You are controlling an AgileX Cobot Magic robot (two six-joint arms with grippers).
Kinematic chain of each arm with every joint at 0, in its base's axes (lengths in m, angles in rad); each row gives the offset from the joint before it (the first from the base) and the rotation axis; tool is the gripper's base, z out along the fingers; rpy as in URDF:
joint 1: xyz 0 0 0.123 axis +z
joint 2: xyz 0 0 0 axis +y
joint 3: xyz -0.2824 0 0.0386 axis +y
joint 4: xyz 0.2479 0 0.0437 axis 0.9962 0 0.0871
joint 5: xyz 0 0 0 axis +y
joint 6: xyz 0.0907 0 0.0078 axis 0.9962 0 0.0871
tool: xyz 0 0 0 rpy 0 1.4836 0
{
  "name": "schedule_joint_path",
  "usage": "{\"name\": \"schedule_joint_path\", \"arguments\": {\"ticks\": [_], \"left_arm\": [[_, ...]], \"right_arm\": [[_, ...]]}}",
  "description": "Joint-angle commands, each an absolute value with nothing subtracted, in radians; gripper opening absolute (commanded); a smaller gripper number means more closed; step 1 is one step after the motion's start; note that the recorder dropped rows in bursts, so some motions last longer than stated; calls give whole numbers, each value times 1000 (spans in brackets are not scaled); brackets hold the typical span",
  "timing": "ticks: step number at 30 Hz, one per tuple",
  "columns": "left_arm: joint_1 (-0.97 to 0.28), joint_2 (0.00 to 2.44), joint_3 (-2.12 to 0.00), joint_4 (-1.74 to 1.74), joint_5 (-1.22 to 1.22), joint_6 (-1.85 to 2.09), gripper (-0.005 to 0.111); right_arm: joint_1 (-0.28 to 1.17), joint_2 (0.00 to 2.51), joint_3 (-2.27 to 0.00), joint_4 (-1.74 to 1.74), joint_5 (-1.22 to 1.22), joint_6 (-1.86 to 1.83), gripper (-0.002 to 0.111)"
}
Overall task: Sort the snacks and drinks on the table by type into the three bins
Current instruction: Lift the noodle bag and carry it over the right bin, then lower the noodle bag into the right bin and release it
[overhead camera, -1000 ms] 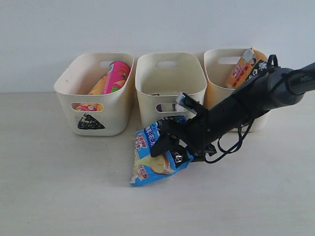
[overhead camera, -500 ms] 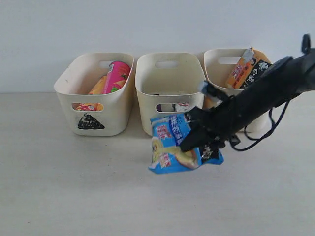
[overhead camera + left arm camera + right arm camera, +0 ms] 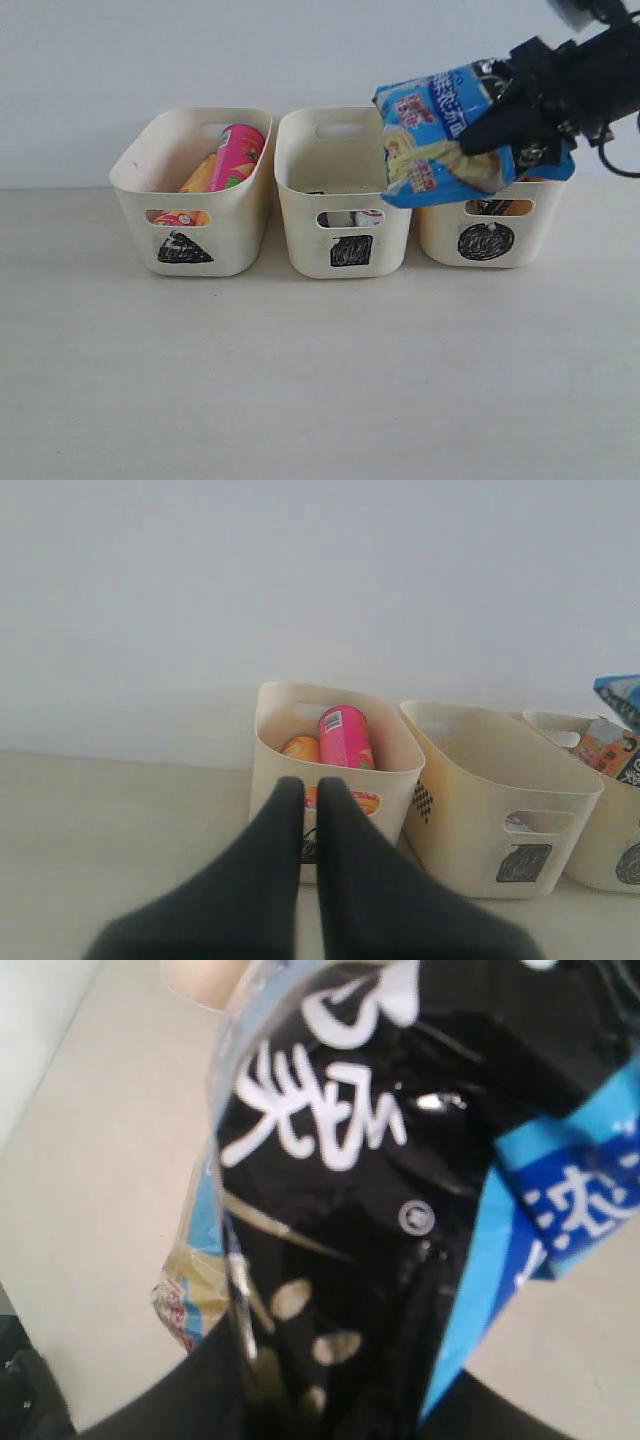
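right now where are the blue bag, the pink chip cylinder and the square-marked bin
blue bag [image 3: 432, 140]: exterior view, its printed front face
pink chip cylinder [image 3: 236, 153]: exterior view, its side above the bin rim
square-marked bin [image 3: 305, 250]: exterior view, front wall left of the mark

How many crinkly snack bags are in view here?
2. The blue bag is held aloft in the right tool; the orange-black bag sits in the circle bin, mostly hidden.

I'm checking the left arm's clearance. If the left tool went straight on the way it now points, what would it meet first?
Most likely the front wall of the triangle bin, which holds the pink cylinder. The left tool aims at that wall; the gap between them can't be judged.
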State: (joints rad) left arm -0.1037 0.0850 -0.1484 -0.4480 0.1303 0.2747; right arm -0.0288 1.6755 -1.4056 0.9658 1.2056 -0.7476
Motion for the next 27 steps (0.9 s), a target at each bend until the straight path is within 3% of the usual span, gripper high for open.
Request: {"name": "schedule_joint_path", "arguments": {"ticks": [1, 15, 24, 27], "left_arm": [[-101, 79, -143, -447, 131, 276, 4], [-101, 79, -143, -447, 131, 276, 4], [-101, 79, -143, -447, 131, 276, 4], [-101, 79, -143, -447, 131, 276, 4]], "right_arm": [[-43, 1564, -1408, 881, 1138, -721, 3], [-38, 1439, -1408, 340, 747, -410, 3], [-38, 1586, -1434, 277, 611, -374, 3], [-38, 1712, -1545, 277, 611, -374, 3]]}}
